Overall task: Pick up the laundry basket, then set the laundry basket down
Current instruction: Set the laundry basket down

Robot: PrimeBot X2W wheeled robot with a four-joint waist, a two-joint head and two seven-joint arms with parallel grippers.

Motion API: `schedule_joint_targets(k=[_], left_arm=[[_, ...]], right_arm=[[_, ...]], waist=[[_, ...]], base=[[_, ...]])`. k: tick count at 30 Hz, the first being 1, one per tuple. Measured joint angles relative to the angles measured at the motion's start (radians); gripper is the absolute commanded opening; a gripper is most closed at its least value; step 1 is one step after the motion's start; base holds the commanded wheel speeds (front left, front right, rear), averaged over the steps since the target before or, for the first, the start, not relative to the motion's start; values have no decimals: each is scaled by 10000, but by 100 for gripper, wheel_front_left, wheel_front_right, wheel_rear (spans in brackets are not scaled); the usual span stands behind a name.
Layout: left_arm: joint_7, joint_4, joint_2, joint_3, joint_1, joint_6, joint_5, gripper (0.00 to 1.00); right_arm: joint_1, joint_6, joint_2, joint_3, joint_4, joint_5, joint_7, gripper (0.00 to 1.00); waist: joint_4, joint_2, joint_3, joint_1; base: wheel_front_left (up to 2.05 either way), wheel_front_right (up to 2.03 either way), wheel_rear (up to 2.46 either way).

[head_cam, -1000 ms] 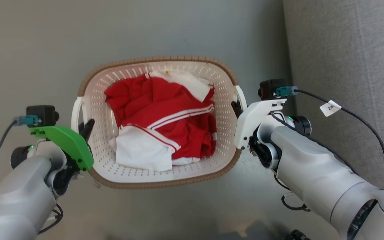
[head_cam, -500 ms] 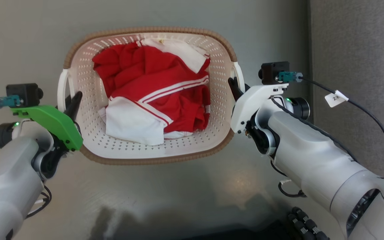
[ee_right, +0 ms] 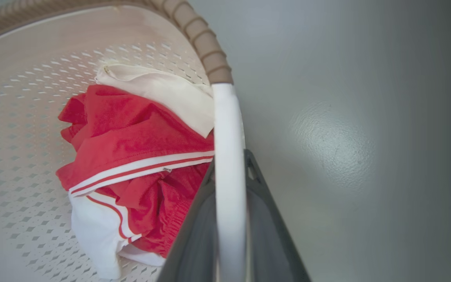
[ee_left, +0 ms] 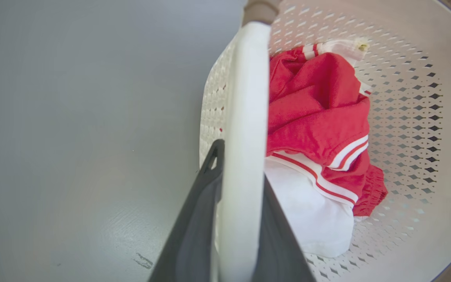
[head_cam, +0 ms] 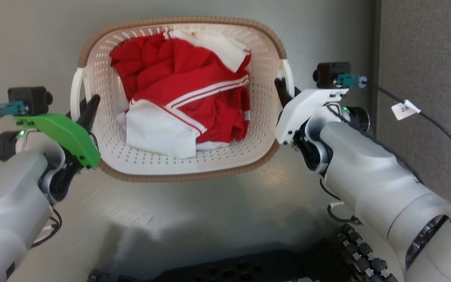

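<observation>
The laundry basket [head_cam: 182, 177] is cream-white with perforated walls and a brown woven-look rim, and it holds red and white clothes [head_cam: 186, 98]. It is over the grey floor in front of me. My left gripper [head_cam: 88, 111] is shut on the basket's white left handle [head_cam: 75, 92]. In the left wrist view that handle [ee_left: 245, 117] runs between the dark fingers [ee_left: 198, 211]. My right gripper [head_cam: 282, 92] is shut on the white right handle [head_cam: 288, 76]. The right wrist view shows this handle [ee_right: 227, 156] clamped between its fingers [ee_right: 264, 219]. I cannot tell whether the basket touches the floor.
A grey textured surface [head_cam: 425, 58] runs down the right side, close to my right arm. A black cable with a white tag [head_cam: 403, 110] hangs from the right wrist camera. My dark base [head_cam: 249, 268] fills the bottom edge. Open grey floor lies left of the basket.
The head view has shifted: basket and both grippers now sit higher in the picture, and my dark base has come into view below. Both grippers keep their hold on the handles.
</observation>
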Motion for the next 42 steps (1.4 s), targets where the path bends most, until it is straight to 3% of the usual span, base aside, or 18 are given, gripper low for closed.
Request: schedule_joint_targets(k=[22,23,24,25,26,31,42], left_arm=[[-278,-190,38,-96,-416,4,84,0],[-305,-190,38,-111,-419,4,84,17],[-305,-190,36,-128,-421,2,84,81],[-313,-198,36,-157,-428,-6,84,100],[-357,-213,42,-192,-435,-54,84,100],[-357,-213,90,-320,-434,-63,84,100],[-360,-155,86,-523,-434,-63,82,100]], right_arm=[[-584,31,138,-1170,253,-556,-73,0],[-583,31,138,-1198,253,-585,-73,0],[-583,33,138,-1225,253,-633,-75,18],[-578,33,136,-1252,253,-644,-73,62],[-572,31,136,-1312,253,-642,-75,100],[-555,-2,-173,-1593,368,-642,-104,100],[-401,-15,-198,-1820,209,-819,-105,100]], waist=[[-59,0,689,-1],[-53,0,693,-1],[-46,0,695,-1],[-39,0,697,-1],[-33,0,697,-1],[-7,0,686,-1],[27,0,443,-2]], base=[[0,0,0],[0,0,0],[0,0,0],[0,0,0],[0,0,0],[0,0,0],[0,0,0]])
